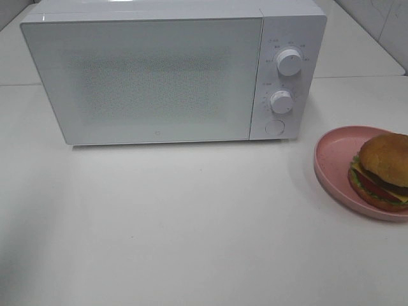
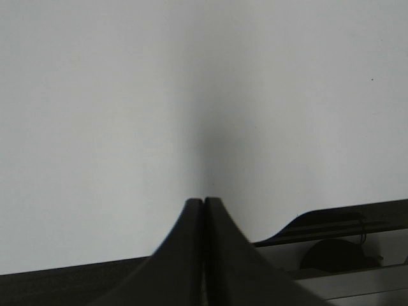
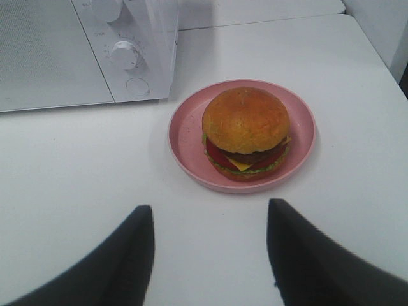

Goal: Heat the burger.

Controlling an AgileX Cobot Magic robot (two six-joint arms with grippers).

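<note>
The burger [image 1: 384,169] sits on a pink plate [image 1: 331,156] at the right edge of the exterior view, right of the closed microwave [image 1: 159,73] on the white surface [image 1: 191,223]. My right claw [image 3: 210,252] is spread wide, empty; my left claw [image 2: 204,210] is pressed closed on nothing. Judgement: the burger is light, soft, stacked, likely to shear. Better to grip the rigid plate rim.
</note>
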